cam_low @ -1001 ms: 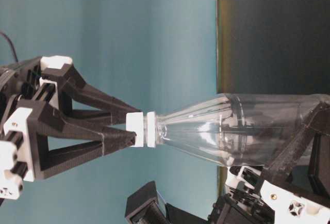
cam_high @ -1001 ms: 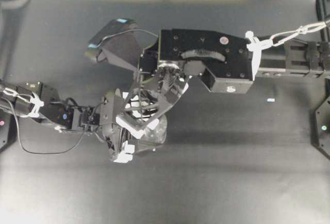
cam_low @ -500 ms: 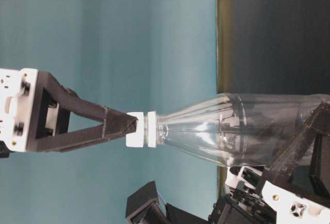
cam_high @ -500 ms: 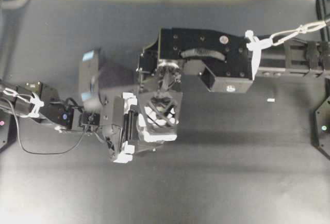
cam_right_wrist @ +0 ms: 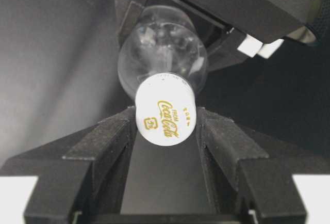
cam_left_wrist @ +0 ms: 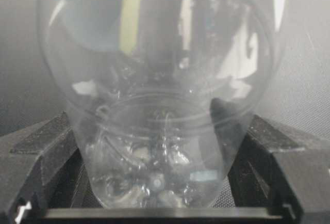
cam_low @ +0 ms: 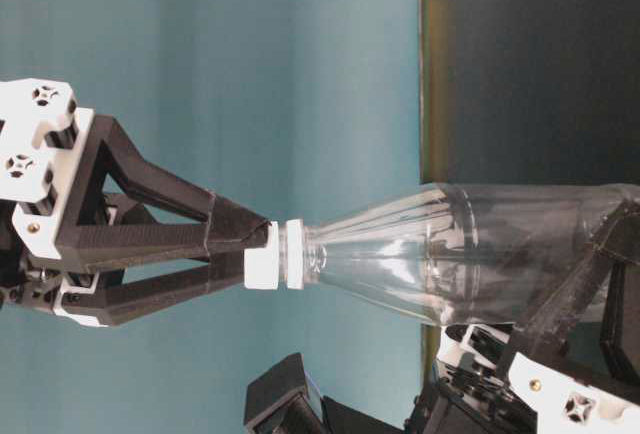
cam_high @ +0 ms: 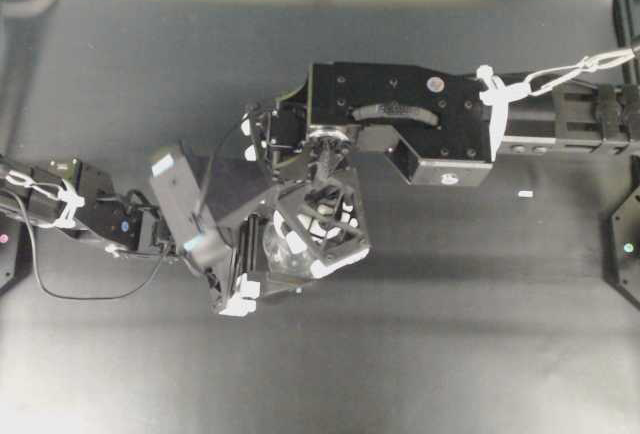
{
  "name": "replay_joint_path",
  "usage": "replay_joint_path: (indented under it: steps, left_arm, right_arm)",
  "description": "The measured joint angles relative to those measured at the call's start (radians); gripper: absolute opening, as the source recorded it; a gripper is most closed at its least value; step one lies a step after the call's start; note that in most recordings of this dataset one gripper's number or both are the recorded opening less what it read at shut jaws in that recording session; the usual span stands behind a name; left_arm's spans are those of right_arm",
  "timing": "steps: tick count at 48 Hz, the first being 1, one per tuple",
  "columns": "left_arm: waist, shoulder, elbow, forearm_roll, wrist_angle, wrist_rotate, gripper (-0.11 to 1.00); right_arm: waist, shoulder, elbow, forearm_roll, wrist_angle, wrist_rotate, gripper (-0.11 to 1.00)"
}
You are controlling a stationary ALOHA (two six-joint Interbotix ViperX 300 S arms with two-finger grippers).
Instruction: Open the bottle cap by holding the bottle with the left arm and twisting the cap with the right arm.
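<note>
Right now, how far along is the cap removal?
Done: the left gripper clamps the clear plastic bottle at its base, holding it upright. In hand: the right gripper is shut on the small white cap, mid-twist by the look of it. Left: the cap still sits on the neck; it needs more turns, then lifting off.

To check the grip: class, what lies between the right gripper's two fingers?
The bottle cap, pinched between the right gripper's fingers; the right wrist view shows it best.
</note>
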Motion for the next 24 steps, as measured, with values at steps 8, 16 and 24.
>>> replay_joint_path:
  steps: [8, 16, 24]
  left_arm:
    - [0.0, 0.0, -0.002, 0.0, 0.0, -0.002, 0.81]
    - [-0.002, 0.0, -0.002, 0.0, 0.0, 0.0, 0.81]
    - [-0.002, 0.0, 0.0, 0.0, 0.0, 0.0, 0.81]
  right_arm:
    - [-0.002, -0.003, 0.006, 0.0, -0.002, -0.005, 0.37]
    - [0.0, -0.005, 0.009, 0.0, -0.006, -0.003, 0.37]
    - [0.0, -0.014, 0.026, -0.002, -0.014, 0.003, 0.37]
